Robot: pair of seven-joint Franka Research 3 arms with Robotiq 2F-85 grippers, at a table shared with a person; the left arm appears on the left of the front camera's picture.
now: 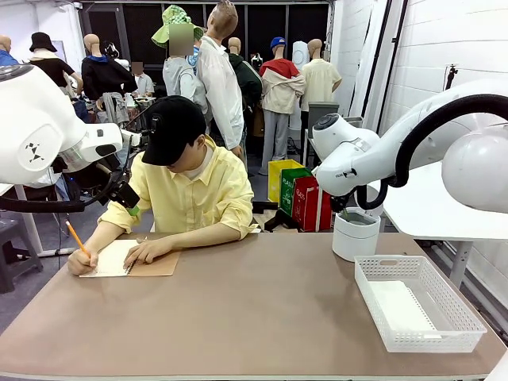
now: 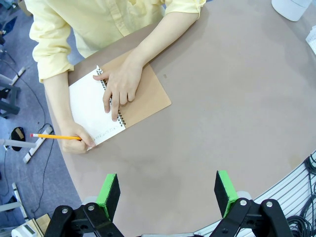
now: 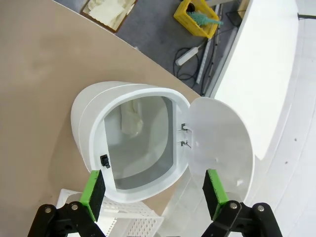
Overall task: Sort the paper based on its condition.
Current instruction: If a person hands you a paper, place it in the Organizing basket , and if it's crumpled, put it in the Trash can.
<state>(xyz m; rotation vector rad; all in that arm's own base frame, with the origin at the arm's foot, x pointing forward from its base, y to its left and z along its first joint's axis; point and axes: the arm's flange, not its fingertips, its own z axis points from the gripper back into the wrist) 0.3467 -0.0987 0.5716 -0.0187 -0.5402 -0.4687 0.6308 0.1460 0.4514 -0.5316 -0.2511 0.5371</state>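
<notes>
Paper lies in two places. A crumpled white piece [image 3: 131, 118] sits at the bottom of the white bin [image 3: 89, 123], and what looks like a flat sheet [image 1: 401, 305] lies in the white mesh basket [image 1: 460, 317] at the near right. That split suits the sorting: damaged pieces to the bin, clean ones to the basket.

The right gripper [image 3: 154, 185] hangs straight over the bin's mouth, jaws spread wide and holding nothing. The hinged lid [image 3: 222, 143] is swung open to one side, which leaves the drop clear. The left gripper [image 2: 166, 190] hovers over the near left of the tabletop [image 1: 262, 317], also wide and empty, probably waiting for a sheet from the person.

At the far left the person steadies a spiral notebook [image 2: 148, 94] with one hand [image 2: 121, 84] and writes on its page with an orange pencil [image 2: 54, 136].

The tabletop is smooth, matt brown with a curved edge, and bare across the middle. Behind it are a grey floor, yellow, green and red bags [image 1: 305, 198], a yellow crate [image 3: 197, 17], and a white block wall on the right.
</notes>
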